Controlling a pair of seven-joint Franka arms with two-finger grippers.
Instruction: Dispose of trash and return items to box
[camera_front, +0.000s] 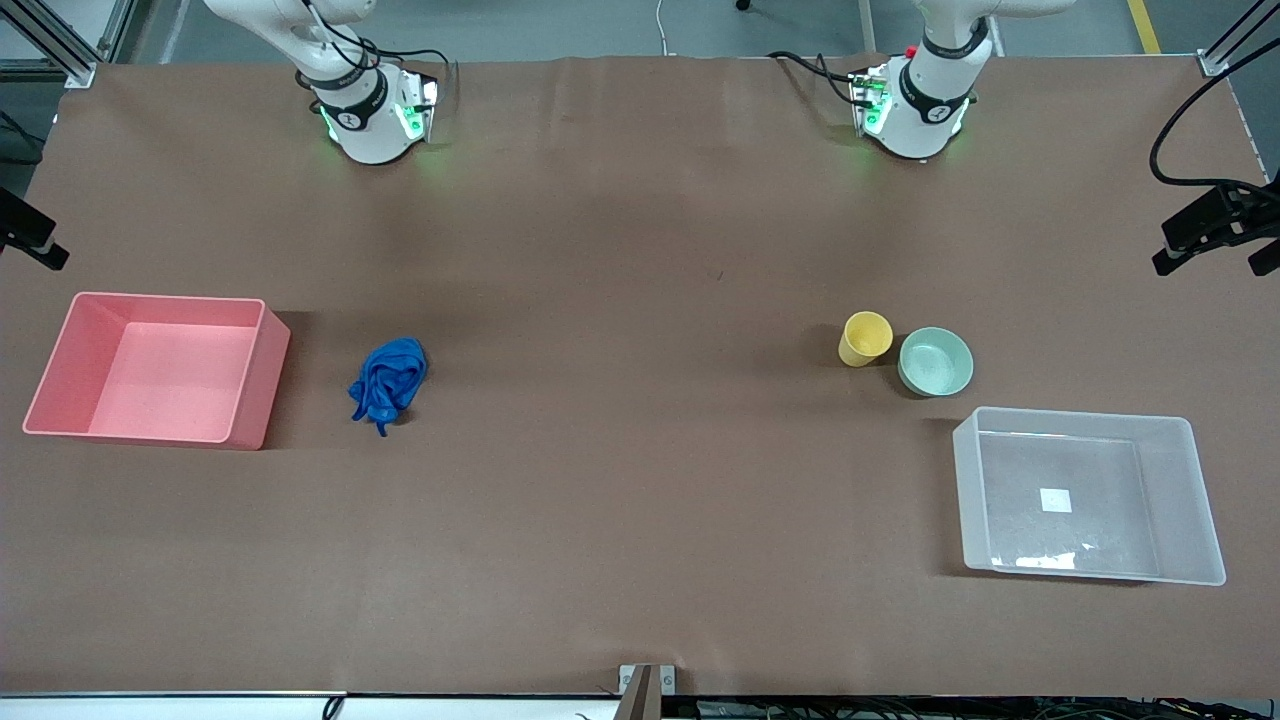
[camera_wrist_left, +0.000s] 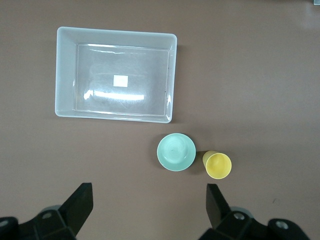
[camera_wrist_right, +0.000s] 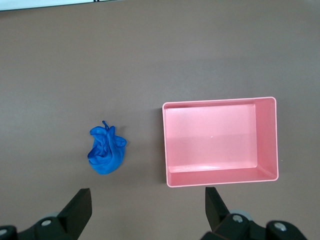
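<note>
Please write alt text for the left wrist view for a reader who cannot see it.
The open left gripper hangs high over a brown table, above a mint-green bowl and a yellow cup standing side by side. Beside them sits a clear plastic box, empty but for a white sticker.

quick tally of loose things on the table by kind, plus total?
Tubs: 2, the pink tub and the clear box
Cups: 1, the yellow cup
Bowls: 1, the mint-green bowl
Cloth wads: 1, the blue cloth wad
Total: 5
</note>
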